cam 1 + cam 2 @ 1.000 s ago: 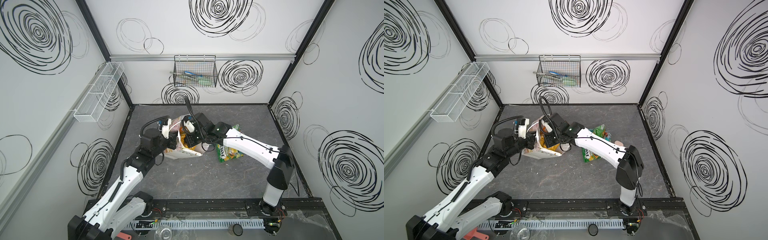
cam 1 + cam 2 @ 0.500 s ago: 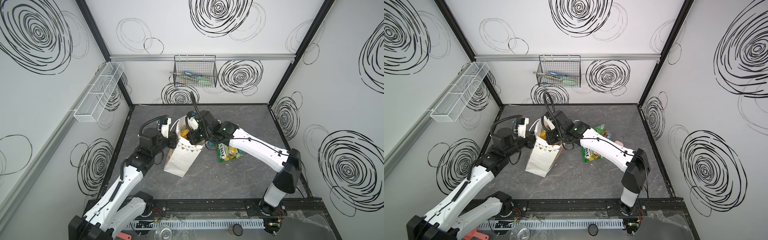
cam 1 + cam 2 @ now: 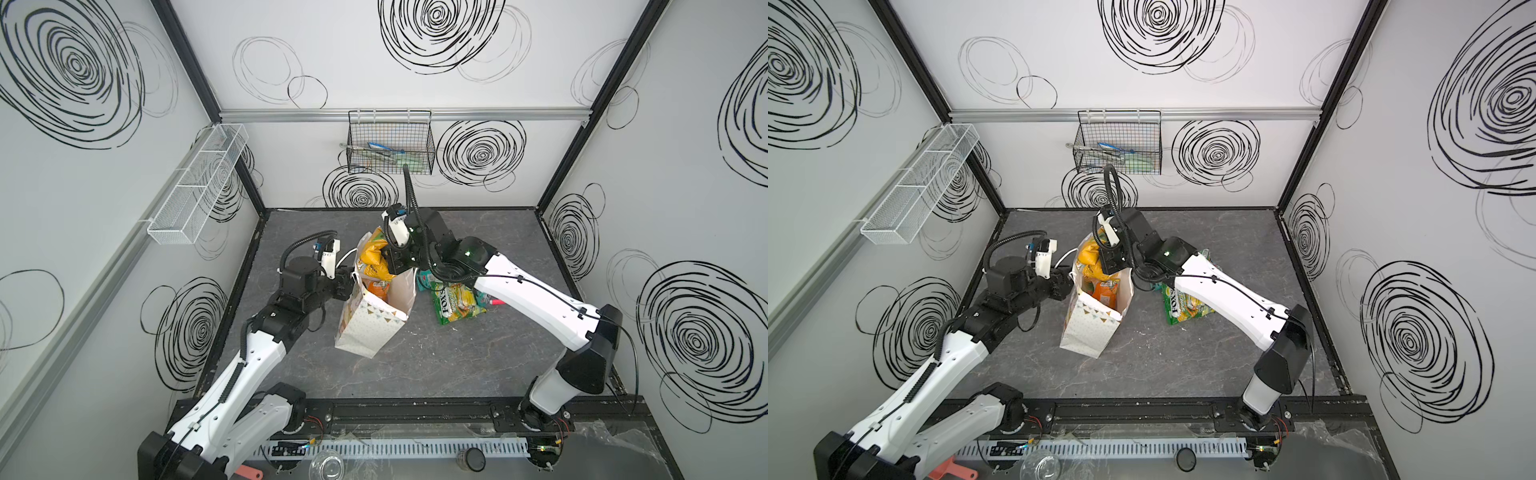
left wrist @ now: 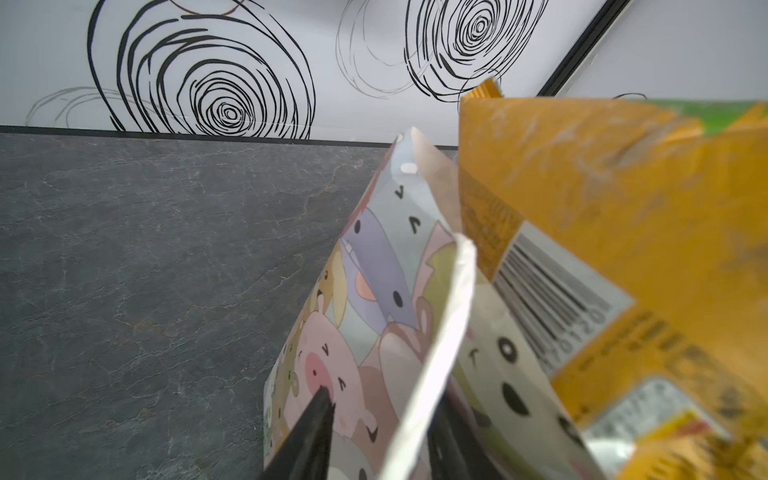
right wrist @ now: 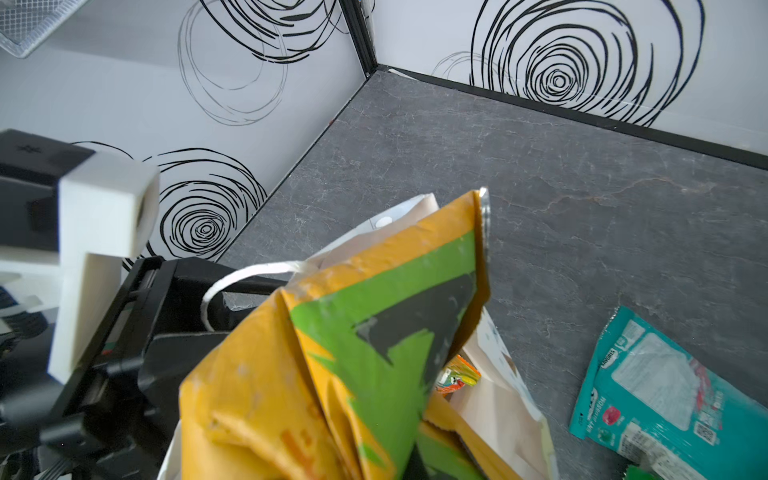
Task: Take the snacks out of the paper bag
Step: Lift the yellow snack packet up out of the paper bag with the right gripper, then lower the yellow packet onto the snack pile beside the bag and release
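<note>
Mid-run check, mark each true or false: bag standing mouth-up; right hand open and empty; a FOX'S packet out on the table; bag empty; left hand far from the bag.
1. The paper bag stands mouth-up on the table: true.
2. The right hand is open and empty: false; it is shut on a yellow packet at the bag's mouth.
3. A green FOX'S packet lies on the table outside the bag: true.
4. The bag is empty: false; an orange packet shows inside.
5. The left hand is far from the bag: false; it is open at the bag's rim.
</note>
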{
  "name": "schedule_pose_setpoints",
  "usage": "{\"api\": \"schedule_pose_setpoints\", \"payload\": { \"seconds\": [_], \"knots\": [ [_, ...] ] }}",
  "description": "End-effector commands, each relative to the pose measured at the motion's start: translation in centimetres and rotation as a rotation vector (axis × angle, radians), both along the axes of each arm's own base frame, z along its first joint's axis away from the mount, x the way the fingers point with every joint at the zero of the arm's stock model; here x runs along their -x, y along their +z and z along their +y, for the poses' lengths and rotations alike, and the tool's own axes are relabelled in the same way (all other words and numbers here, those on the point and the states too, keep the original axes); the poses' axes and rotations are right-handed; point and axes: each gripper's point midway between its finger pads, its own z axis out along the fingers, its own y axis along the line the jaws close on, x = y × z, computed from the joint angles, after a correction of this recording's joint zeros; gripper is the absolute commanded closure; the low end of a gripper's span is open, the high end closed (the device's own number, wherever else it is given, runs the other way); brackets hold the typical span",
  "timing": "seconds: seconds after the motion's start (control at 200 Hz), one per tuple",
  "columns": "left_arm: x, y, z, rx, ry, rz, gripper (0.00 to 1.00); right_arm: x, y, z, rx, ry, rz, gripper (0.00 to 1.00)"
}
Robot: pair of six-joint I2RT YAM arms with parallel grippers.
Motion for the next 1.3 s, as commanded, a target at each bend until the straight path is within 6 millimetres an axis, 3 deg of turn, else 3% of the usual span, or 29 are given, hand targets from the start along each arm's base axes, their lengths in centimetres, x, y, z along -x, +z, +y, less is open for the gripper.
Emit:
{"api": "schedule_pose_setpoints", "payload": {
  "seconds": [0.0, 0.13, 0.315, 0.525, 0.865, 1.016, 1.101, 1.296],
  "knots": [
    [-0.8, 2.2, 0.8, 0.011, 0.032, -0.064, 0.54, -0.1, 4.2, 0.5, -0.091, 0.013, -0.067, 1.00],
    [-1.3, 4.3, 2.9, -0.029, 0.118, -0.122, 0.47, -0.1, 4.7, 0.7, -0.099, 0.016, -0.070, 1.00],
    [-0.9, 6.6, 3.3, -0.014, 0.136, -0.152, 0.29, 0.3, 6.1, 0.7, -0.119, 0.027, -0.088, 1.00],
    [0.3, 9.9, 4.2, 0.005, 0.169, -0.219, 0.24, 0.9, 9.0, 0.7, -0.181, 0.054, -0.121, 1.00],
    [2.5, 14.7, 3.8, 0.070, 0.123, -0.286, 0.20, 2.5, 17.4, 0.2, -0.386, 0.115, -0.264, 1.00],
    [4.0, 16.8, 3.2, 0.104, 0.074, -0.315, 0.14, 2.7, 21.3, -1.7, -0.448, 0.097, -0.338, 1.00],
    [5.6, 17.8, 1.6, 0.132, -0.032, -0.326, 0.10, 2.5, 22.7, -3.4, -0.456, 0.062, -0.368, 1.00],
    [9.0, 19.0, -1.0, 0.228, -0.194, -0.307, 0.08, 2.0, 23.1, -9.1, -0.472, -0.056, -0.416, 1.00]
  ]
}}
